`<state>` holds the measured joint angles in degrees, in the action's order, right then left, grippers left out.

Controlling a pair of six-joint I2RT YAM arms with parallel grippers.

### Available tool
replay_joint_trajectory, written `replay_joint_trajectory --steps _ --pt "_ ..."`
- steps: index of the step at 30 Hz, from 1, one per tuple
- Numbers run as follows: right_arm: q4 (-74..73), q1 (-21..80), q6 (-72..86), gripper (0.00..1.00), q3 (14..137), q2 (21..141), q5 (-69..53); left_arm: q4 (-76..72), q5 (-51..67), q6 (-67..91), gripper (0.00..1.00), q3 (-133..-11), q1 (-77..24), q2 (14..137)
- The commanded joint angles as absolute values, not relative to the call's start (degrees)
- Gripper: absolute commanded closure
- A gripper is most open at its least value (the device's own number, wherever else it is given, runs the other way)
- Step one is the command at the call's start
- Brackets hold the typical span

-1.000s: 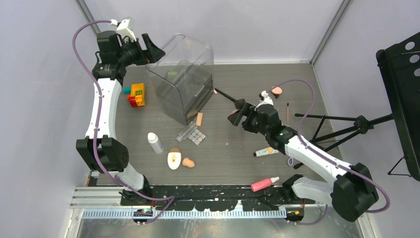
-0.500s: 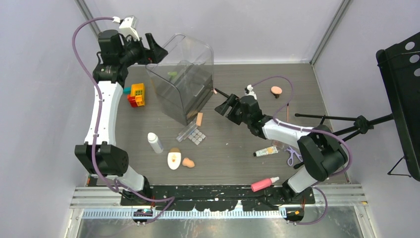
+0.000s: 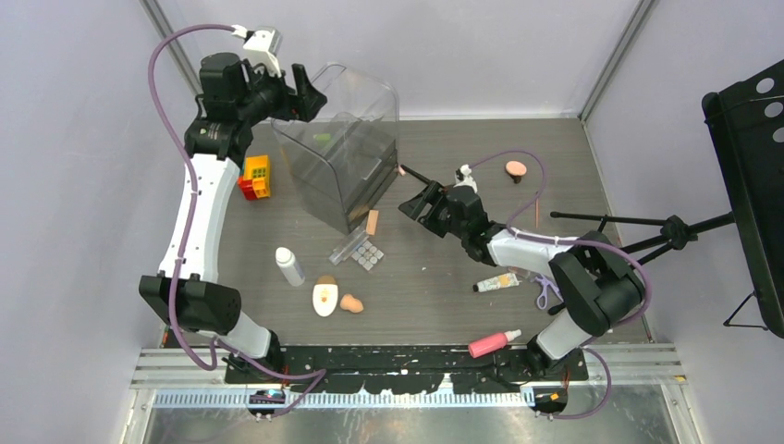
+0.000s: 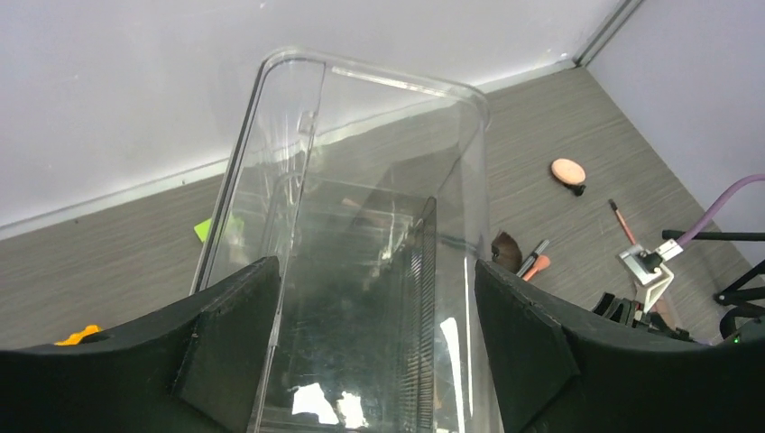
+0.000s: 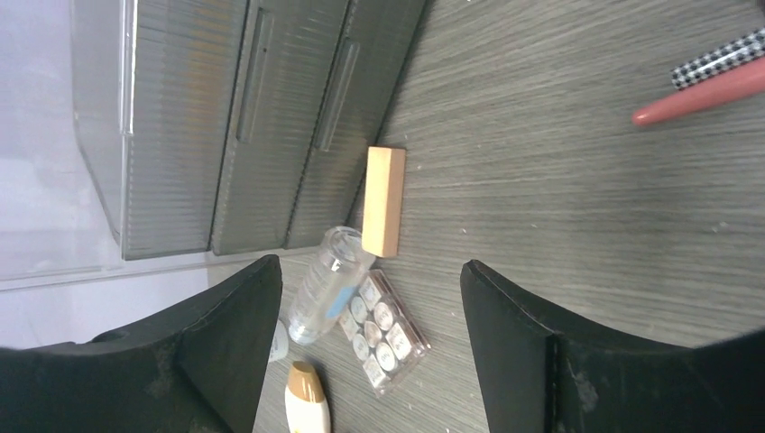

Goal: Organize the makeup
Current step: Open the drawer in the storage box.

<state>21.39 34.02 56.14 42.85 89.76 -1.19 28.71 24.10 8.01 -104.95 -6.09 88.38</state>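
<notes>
Toy bricks (image 3: 254, 176) sit left of the clear case (image 3: 347, 157). We see the left claw (image 3: 312, 100) spread wide and empty over the case's top. Loose on the table (image 3: 434, 305) lie the white bottle (image 3: 290, 266), compact (image 3: 324, 298), palette (image 3: 368, 254), cream tube (image 3: 496, 282) and pink bottle (image 3: 493, 343). The right claw (image 3: 413, 203) gapes empty just right of the case, beside the black brush (image 3: 418, 177).

Setup sits in a little booth with plain pale lavender-grey walls (image 3: 499, 46) on three sides, and thin metal strips (image 3: 612, 57) run down the back corners. The surface (image 3: 425, 305) is dark grey wood-grain, a bit scuffed and speckled. Off to the right there's a black tripod (image 3: 679, 228) and a black perforated panel (image 3: 751, 176). Aluminium rail (image 3: 185, 368) along the near edge. Lighting's soft and even.
</notes>
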Motion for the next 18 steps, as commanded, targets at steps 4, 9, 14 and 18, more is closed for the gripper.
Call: replay_joint_trajectory --steps 4,9,14,18 --pt "31.32 34.18 59.38 0.24 43.72 93.66 -1.64 28.77 22.85 6.2 0.19 -102.87 -7.09 89.08" --pt "34.12 34.15 60.64 0.25 43.79 96.04 -1.57 30.54 21.31 4.5 0.2 -103.12 -8.63 90.28" --pt "34.91 34.14 60.99 0.3 44.03 97.24 -1.75 31.14 17.23 3.6 0.2 -102.28 -8.9 90.52" --pt "36.24 34.12 61.0 0.34 44.27 98.24 -1.37 31.05 13.89 3.35 0.2 -100.87 -8.88 90.16"
